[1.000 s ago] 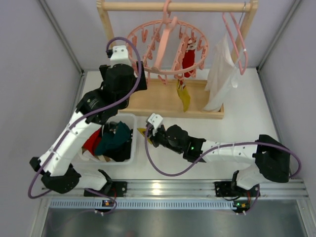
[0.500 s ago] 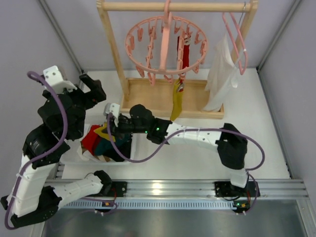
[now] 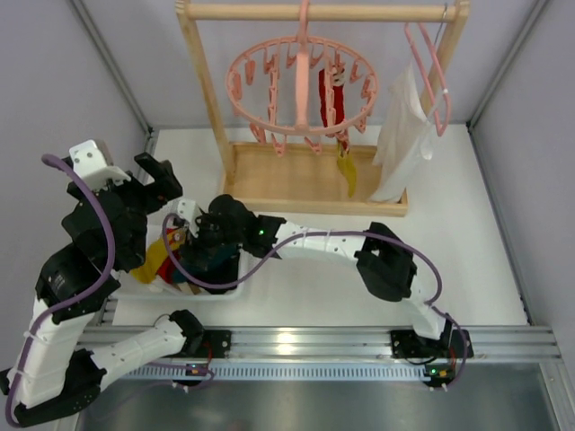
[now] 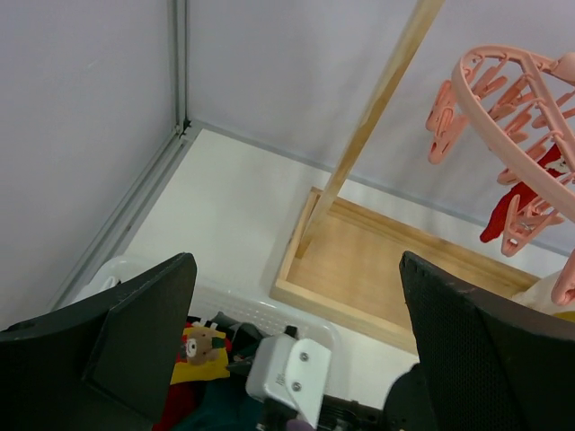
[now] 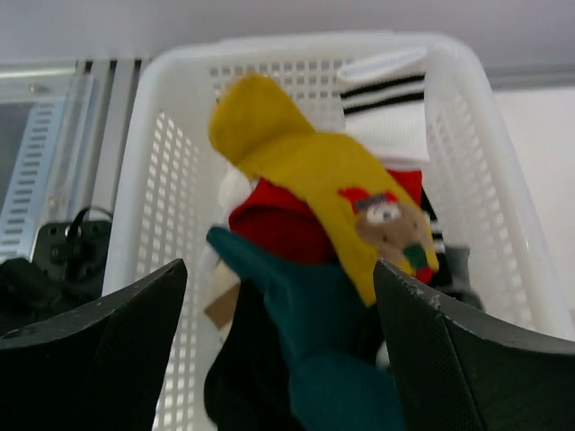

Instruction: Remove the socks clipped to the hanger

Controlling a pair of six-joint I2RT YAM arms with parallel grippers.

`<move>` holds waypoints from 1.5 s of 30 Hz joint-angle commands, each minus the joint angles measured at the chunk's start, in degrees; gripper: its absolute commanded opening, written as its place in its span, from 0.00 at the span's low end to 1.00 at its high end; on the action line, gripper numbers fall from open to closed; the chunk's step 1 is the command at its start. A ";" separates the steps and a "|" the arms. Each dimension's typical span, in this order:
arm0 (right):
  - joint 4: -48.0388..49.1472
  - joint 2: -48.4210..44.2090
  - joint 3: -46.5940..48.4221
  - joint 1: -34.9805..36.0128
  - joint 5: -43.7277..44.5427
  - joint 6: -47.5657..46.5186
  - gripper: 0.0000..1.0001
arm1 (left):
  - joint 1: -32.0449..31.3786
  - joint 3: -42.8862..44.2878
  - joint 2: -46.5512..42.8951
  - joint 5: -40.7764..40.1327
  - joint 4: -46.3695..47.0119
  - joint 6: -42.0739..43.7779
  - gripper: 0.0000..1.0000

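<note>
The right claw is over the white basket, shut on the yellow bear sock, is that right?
Not quite. The right claw is over the white basket, but it is open, not shut: the right wrist view shows it spread wide, the yellow bear sock lying loose inside.

The white table (image 3: pixel 458 260) carries a wooden rack base (image 3: pixel 287 187) at upper centre of the top view and a white perforated basket (image 3: pixel 208 290) at lower left.

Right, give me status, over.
Left gripper, right gripper: jaws open, empty. Right hangs over basket, bear sock on its pile. Red sock, yellow sock clipped to hanger. Nothing in the way.
</note>
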 commanded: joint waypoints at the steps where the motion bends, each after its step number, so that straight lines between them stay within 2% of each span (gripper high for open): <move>1: 5.69 -13.60 -8.44 -0.28 4.18 -1.43 0.82 | 0.15 -1.75 -0.68 1.31 1.39 -0.14 0.98; 5: 12.63 -27.07 -28.79 -2.04 8.49 1.98 0.84 | 0.15 -2.81 -0.07 7.36 1.56 -1.98 0.98; 6: 13.53 -32.49 -32.08 -2.74 10.15 2.78 0.84 | 0.15 -2.99 0.28 8.43 1.65 -2.42 0.98; 8: 14.15 -37.70 -40.76 -4.76 13.06 4.28 0.85 | 0.15 -3.25 0.72 11.06 1.74 -3.65 0.98; 12: 11.44 -50.53 -52.83 -8.19 21.74 7.78 0.86 | 0.15 -3.78 2.13 14.93 2.00 -5.76 0.98; 15: 8.36 -64.22 -61.80 -13.45 24.40 12.01 0.85 | 0.15 -6.05 2.92 17.57 3.23 -6.82 0.98; 17: 6.52 -68.99 -67.15 -18.55 24.41 13.94 0.86 | 0.15 -7.12 3.44 18.63 3.85 -7.17 0.98; 19: 2.06 -73.66 -68.67 -23.89 24.58 14.30 0.86 | 0.15 -8.08 4.06 19.51 3.85 -7.34 0.98; 23: -5.00 -75.26 -67.28 -31.30 25.46 14.39 0.93 | 0.15 -9.23 5.11 20.74 3.76 -7.26 0.98; 28: -3.17 -72.71 -66.92 -38.42 21.96 14.31 0.95 | 0.15 -10.63 5.03 21.27 3.67 -6.64 0.98; 36: 9.91 -64.03 -64.81 -39.04 19.58 11.93 0.91 | 0.15 -12.57 3.36 20.92 3.59 -4.88 0.98; 39: 13.61 -60.42 -64.20 -38.87 19.57 11.23 0.88 | 0.15 -13.27 3.36 20.39 3.67 -4.71 0.98; 43: 23.96 -56.19 -65.07 -38.87 22.73 10.18 0.79 | 0.15 -13.54 3.71 20.83 3.59 -4.36 0.98; 45: 27.50 -53.22 -65.25 -39.04 23.09 8.77 0.78 | 0.15 -13.54 3.97 20.74 3.67 -4.18 0.98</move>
